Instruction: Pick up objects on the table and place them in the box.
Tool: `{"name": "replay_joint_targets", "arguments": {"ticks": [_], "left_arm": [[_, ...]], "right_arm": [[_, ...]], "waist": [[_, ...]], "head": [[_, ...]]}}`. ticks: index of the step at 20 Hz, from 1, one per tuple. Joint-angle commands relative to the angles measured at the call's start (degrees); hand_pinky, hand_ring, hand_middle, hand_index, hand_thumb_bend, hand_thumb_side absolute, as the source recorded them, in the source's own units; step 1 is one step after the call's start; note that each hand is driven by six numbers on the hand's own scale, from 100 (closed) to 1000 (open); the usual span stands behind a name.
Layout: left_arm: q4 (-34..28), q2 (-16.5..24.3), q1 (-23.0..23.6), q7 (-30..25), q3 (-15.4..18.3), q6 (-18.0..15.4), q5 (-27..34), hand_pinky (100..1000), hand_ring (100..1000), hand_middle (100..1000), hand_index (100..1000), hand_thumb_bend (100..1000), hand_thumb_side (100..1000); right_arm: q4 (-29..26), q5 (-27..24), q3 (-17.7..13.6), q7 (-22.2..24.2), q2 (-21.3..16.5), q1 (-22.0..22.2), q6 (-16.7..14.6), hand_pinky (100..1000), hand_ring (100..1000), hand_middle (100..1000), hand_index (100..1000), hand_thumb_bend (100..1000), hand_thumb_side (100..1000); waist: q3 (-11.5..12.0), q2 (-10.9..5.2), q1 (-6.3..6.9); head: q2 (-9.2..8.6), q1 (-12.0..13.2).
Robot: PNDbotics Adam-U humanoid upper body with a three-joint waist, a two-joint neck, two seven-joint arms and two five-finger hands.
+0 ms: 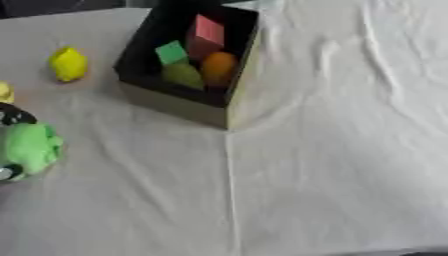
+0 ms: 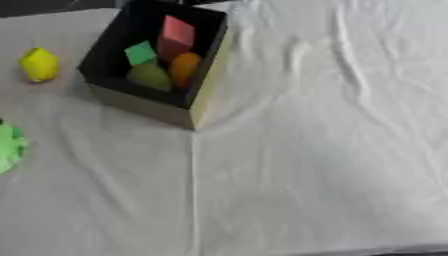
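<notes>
Green soft object [image 1: 31, 148] sits against the left hand [image 1: 10, 117] at the frame edge, probably gripped for boxing, though finger state can't be told; box [image 1: 175, 102] waits nearby.

A dark-lined box [image 1: 188, 102] stands on the white-clothed bench [image 1: 332, 170], holding a red block [image 1: 208, 34], a green cube [image 1: 171, 52], an orange ball [image 1: 219, 67] and an olive-green fruit [image 1: 182, 75]. A yellow lemon-like piece [image 1: 68, 64] lies left of the box. At the left edge, the left hand [image 1: 10, 120] seems wrapped around a light-green object [image 1: 31, 147].
</notes>
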Motion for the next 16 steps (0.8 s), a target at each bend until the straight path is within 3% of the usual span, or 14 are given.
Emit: {"name": "replay_joint_targets", "arguments": {"ticks": [1, 3, 4, 8, 12, 16], "left_arm": [[-0.17, 1.11, -0.51, -0.86, -0.11, -0.50, -0.96, 826, 773, 691, 808, 286, 131], [-0.49, 1.12, -0.42, -0.58, -0.09, -0.70, -1.44, 797, 737, 637, 739, 267, 124], [-0.65, 1.19, -0.38, -0.22, -0.06, -0.71, -2.00, 750, 672, 567, 652, 201, 100], [-1.66, 1.13, 0.09, 2.41, -0.26, -0.70, -4.77, 606, 549, 463, 537, 100, 100], [-5.01, 1.08, 0.82, 6.51, 0.79, 0.63, -5.01, 570, 515, 440, 518, 100, 100], [-12.40, 1.70, 0.34, 8.47, 3.67, 1.55, -5.08, 565, 508, 430, 511, 100, 100]], "right_arm": [[-0.22, -0.69, -1.22, -0.52, -1.07, -0.43, 0.27, 866, 862, 592, 705, 100, 306], [-0.27, -0.91, -1.44, -0.79, -1.06, -0.23, 0.35, 866, 861, 590, 704, 100, 311], [-0.32, -1.03, -1.56, -0.95, -1.00, -0.15, 0.39, 866, 860, 577, 702, 100, 319], [-0.45, -1.57, -1.90, -1.58, -0.89, 0.22, 0.69, 866, 858, 573, 699, 100, 331], [-0.32, -1.85, -2.16, -2.10, -1.06, 0.57, 0.94, 865, 856, 571, 697, 100, 335], [-0.34, -2.05, -2.41, -2.47, -1.28, 0.77, 0.99, 865, 854, 570, 696, 100, 329]], "waist": [[-0.04, -0.39, 0.62], [-0.02, -0.41, 0.64], [-0.01, -0.42, 0.64], [0.01, -0.47, 0.57], [0.20, -0.54, 0.39], [0.70, -0.66, 0.22]], "head": [[-0.41, 0.23], [-0.37, 0.28], [-0.38, 0.30], [-0.31, 0.37], [-0.33, 0.03], [-0.14, -0.57]]}}
